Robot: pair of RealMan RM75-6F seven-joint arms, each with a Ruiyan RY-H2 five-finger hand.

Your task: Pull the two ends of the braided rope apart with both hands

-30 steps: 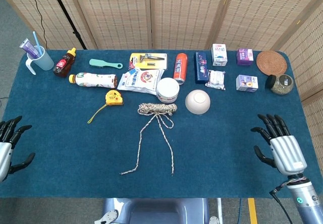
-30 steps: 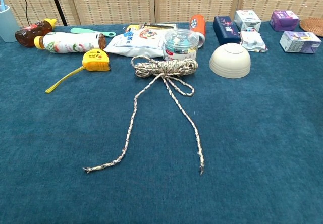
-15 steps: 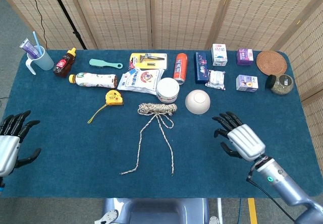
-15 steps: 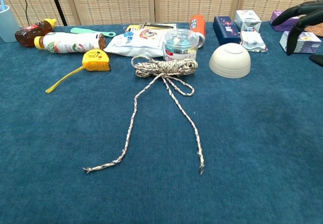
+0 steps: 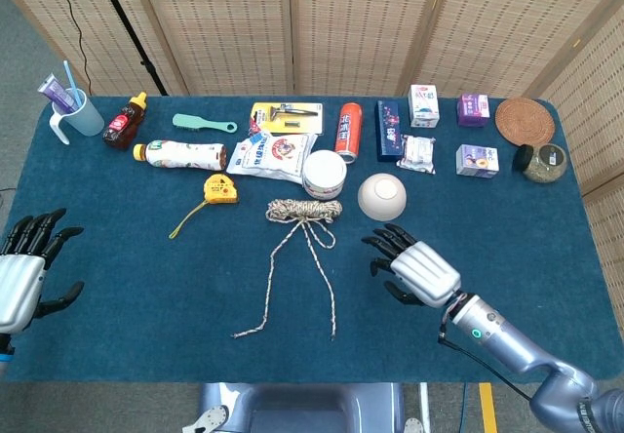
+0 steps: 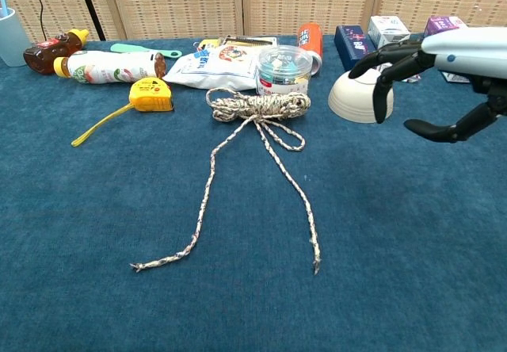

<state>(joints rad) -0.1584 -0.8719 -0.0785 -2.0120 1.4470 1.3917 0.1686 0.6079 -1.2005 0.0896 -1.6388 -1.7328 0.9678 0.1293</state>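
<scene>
Rope (image 5: 303,212): coiled bundle at table centre, just at 6 o'clock of the jar (image 5: 324,173); tied in a bow, two loose tails running toward 6 o'clock, ends lying apart on the cloth. Untouched by either hand.
Left tail end (image 6: 139,266): free on the cloth, at 7 o'clock of the bundle.
Right tail end (image 6: 316,268): free on the cloth, at 6 o'clock of the bundle.
Right hand (image 5: 413,264): above the cloth at 4 o'clock of the bundle, just at 6 o'clock of the bowl (image 5: 381,197); fingers apart, thumb held off from the rest, holding nothing. Well apart from the right tail.
Left hand (image 5: 26,268): at the table's left edge, at 9 o'clock of the rope, well apart from it; fingers spread, nothing held. Seen in head view only.
Tape measure (image 5: 220,189): yellow, at 10 o'clock of the bundle.
Table (image 5: 146,287): covered in blue cloth; bottles, boxes and packets in a row along the far side.
</scene>
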